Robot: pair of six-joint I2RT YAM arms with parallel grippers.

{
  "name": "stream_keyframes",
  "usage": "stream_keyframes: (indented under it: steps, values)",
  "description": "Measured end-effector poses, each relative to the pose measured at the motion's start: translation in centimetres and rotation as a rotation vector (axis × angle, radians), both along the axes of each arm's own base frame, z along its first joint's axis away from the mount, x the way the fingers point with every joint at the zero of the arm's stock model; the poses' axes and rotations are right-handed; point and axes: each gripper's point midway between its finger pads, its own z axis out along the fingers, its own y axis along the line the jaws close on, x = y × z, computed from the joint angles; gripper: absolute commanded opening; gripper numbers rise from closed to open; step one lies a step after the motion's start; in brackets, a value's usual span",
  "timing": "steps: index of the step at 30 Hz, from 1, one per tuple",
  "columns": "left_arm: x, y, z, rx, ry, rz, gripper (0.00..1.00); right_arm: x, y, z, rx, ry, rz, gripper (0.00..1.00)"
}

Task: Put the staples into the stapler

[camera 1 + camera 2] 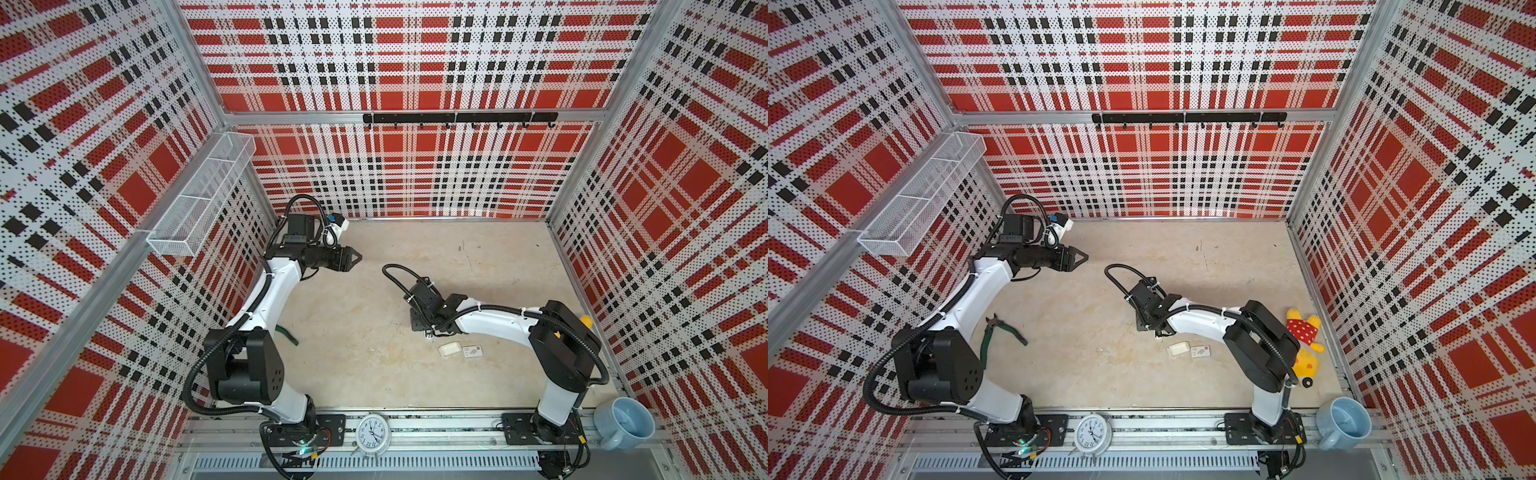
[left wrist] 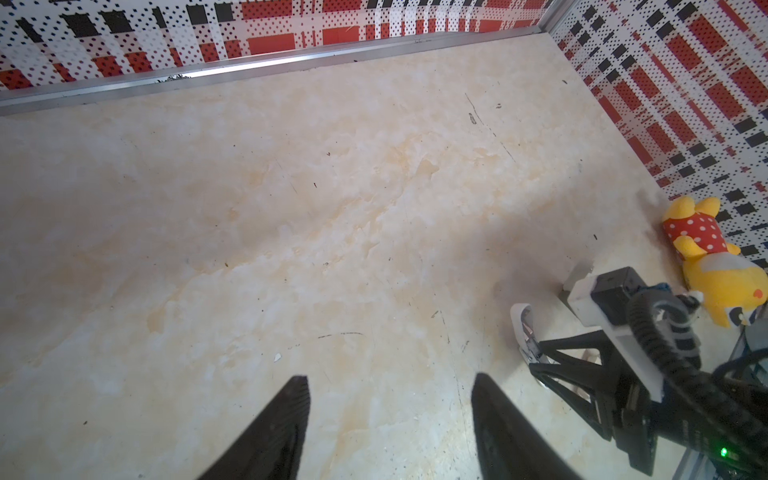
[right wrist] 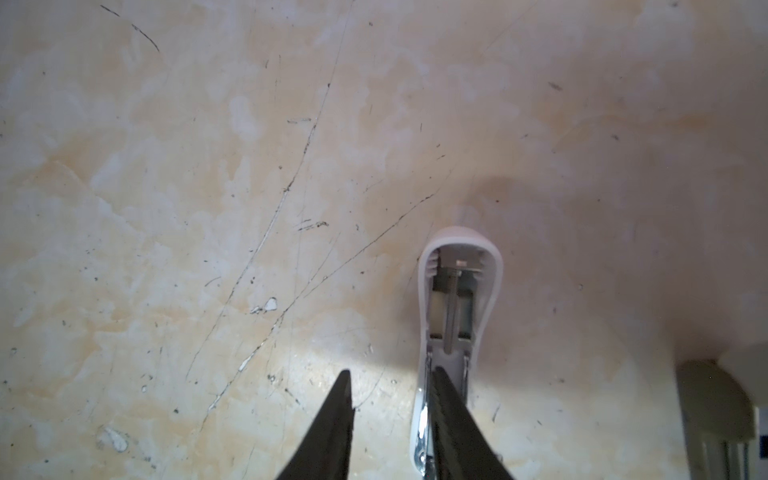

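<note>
Plaid perforated walls box in a beige table (image 1: 415, 249) on three sides, with a metal rail (image 1: 436, 424) along the front. Near the middle the stapler (image 3: 455, 307) lies with its top opened out, the channel and spring bare to the right wrist view. Right jaws stand partly open right at it. One finger lies over the channel's near end and the other over bare table beside it, with nothing showing between them. Left jaws hang open and empty above the table's back left part, well apart from the stapler.

I cannot make out the staples themselves. Their small white tray (image 1: 450, 349) lies just in front of the right arm (image 1: 498, 320), with the printed sleeve (image 1: 473, 351) just beside it. The tray is too blurred to tell whether strips lie in it. No strip shows in the visible part of the channel. By my judgement the opening is done, while fetching a strip, seating it and shutting the top are left.

Room is generous: bare table spreads behind and to the left of the stapler, and the walls are well away. The front right is tighter. Tray and sleeve sit near the forearm there, and a plush toy (image 1: 1304, 332) lies by the right wall. A mug (image 1: 1343, 422) and a clock (image 1: 1093, 432) stand at the front rail. Pliers (image 1: 1000, 332) lie near the left arm (image 1: 967, 299).
</note>
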Motion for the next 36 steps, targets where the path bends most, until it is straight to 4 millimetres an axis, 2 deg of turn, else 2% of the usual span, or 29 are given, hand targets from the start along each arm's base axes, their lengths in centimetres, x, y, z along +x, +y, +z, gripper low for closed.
stream_keyframes:
  steps: [15, 28, 32, 35, 36]
  values:
    - [0.0, 0.0, 0.0, 0.0, 0.0, 0.0, 0.65, -0.5, -0.2, -1.3, -0.007, 0.029, 0.004, 0.33]
    - [0.0, 0.0, 0.0, -0.003, 0.002, 0.003, 0.65, -1.0, -0.6, -1.2, 0.003, 0.029, 0.0, 0.33]
    - [0.0, 0.0, 0.0, -0.006, 0.005, 0.007, 0.65, -1.0, -0.9, -0.2, 0.013, 0.006, 0.0, 0.34]
    - [0.0, 0.0, 0.1, -0.006, 0.005, 0.009, 0.65, -0.6, -0.9, 1.7, 0.042, -0.036, 0.0, 0.35]
    - [0.0, 0.0, 0.1, -0.005, 0.003, 0.009, 0.66, -0.5, -0.9, 2.5, 0.054, -0.053, -0.003, 0.39]
